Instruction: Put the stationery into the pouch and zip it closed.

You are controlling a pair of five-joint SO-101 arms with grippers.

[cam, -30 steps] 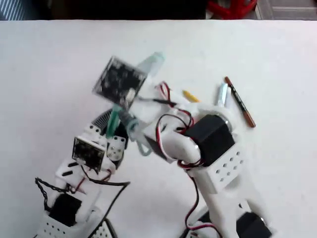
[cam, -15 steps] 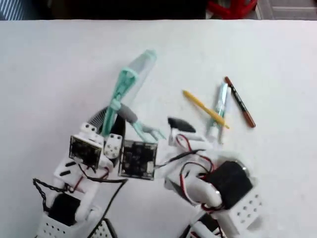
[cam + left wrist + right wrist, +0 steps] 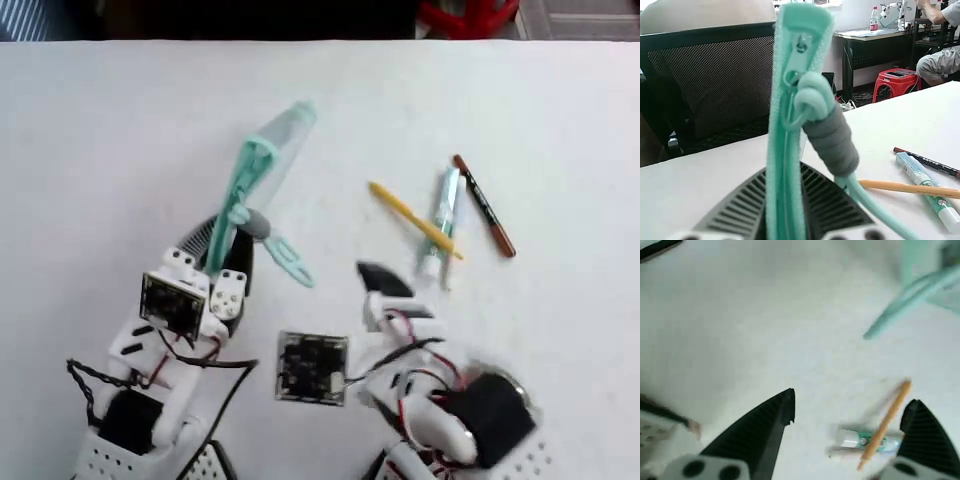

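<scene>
My left gripper (image 3: 222, 245) is shut on the near end of a teal, see-through pouch (image 3: 262, 160), holding it on edge so it slants away over the table. In the left wrist view the pouch's zip edge (image 3: 788, 125) rises between my left gripper's (image 3: 785, 175) fingers, with the zip pull (image 3: 800, 47) near the top and a grey-sleeved strap (image 3: 832, 140) hanging beside it. A yellow pencil (image 3: 412, 220), a green-and-white pen (image 3: 440, 225) and a brown marker (image 3: 484, 205) lie together to the right. My right gripper (image 3: 385, 285) (image 3: 851, 400) is open above the table near the pencil (image 3: 885, 422).
The pouch strap's loop (image 3: 290, 262) hangs in the air between the two arms. A red stool (image 3: 468, 15) and a black chair (image 3: 705, 85) stand beyond the table's far edge. Bare white tabletop (image 3: 120, 130) stretches far left and far right.
My right arm has pulled back from over the pouch toward the table's front edge, uncovering the pouch and the pencil. The strap hangs free above the table. The left arm stays put.
</scene>
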